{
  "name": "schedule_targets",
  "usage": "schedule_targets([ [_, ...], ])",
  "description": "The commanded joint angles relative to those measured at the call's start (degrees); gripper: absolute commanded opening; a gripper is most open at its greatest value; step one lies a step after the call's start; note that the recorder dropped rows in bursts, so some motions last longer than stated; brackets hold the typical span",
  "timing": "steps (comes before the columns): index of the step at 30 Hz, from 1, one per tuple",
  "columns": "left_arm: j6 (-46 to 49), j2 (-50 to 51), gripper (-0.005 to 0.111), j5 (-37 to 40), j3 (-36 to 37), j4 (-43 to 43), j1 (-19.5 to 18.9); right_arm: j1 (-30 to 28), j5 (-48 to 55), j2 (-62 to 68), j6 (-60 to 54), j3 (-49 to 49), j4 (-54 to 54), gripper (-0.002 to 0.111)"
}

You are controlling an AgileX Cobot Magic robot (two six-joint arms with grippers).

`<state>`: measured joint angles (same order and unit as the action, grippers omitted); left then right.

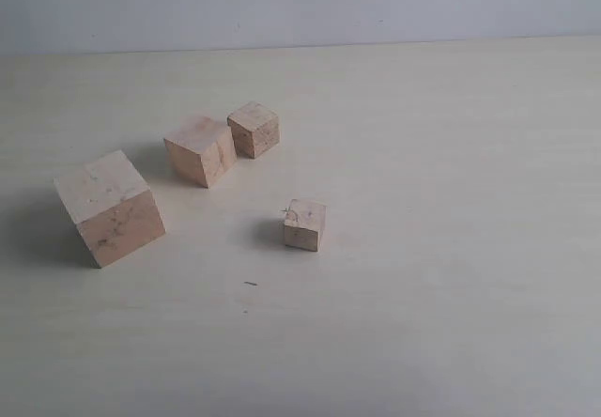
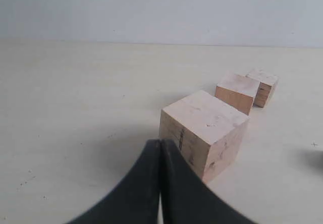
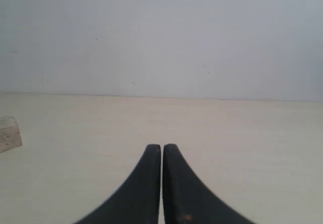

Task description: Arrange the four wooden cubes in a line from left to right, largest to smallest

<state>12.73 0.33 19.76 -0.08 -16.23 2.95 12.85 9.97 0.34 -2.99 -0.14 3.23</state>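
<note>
Cube (image 3: pixel 9 133) cut off in right wrist view, size unclear

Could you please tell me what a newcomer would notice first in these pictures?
Scattered on the cream table are the largest cube at the left, the second cube and third cube close together further back, and the smallest cube alone near the middle, all pale wood. The shut left hand points at the largest cube from close by.
</note>
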Motion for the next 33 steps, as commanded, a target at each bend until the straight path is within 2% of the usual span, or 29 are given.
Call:
schedule_targets([
  [1, 0.1, -0.3, 0.0, -0.4, 0.1, -0.3, 0.5, -0.2, 0.0, -0.3, 0.0, 0.1, -0.2, 0.003],
  [11, 0.1, -0.3, 0.0, -0.4, 0.1, -0.3, 0.5, -0.2, -0.2, -0.3, 0.0, 0.1, -0.3, 0.003],
  [16, 0.1, -0.3, 0.0, -0.4, 0.1, -0.3, 0.5, -0.2, -4.8, -0.3, 2.1, 0.1, -0.1, 0.003],
  [22, 0.1, -0.3, 0.0, -0.4, 0.1, -0.3, 0.5, -0.2, -14.4, -0.3, 15.6, 0.1, -0.1, 0.003],
  [26, 0.1, -0.3, 0.0, -0.4, 0.1, -0.3, 0.5, -0.2, -26.5, -0.3, 23.9, 0.1, -0.1, 0.003],
  [29, 0.2, -0.3, 0.0, -0.4, 0.1, -0.3, 0.5, -0.2, -39.2, -0.3, 23.9, 0.1, -0.2, 0.002],
  [31, 0.2, -0.3, 0.0, -0.4, 0.1, -0.3, 0.5, -0.2, -39.1, -0.2, 20.8, -3.3, 1.7, 0.0],
  [33, 0.2, -0.3, 0.0, -0.4, 0.1, -0.3, 0.5, -0.2, -34.5, 3.7, 14.7, -8.5, 6.1, 0.0],
])
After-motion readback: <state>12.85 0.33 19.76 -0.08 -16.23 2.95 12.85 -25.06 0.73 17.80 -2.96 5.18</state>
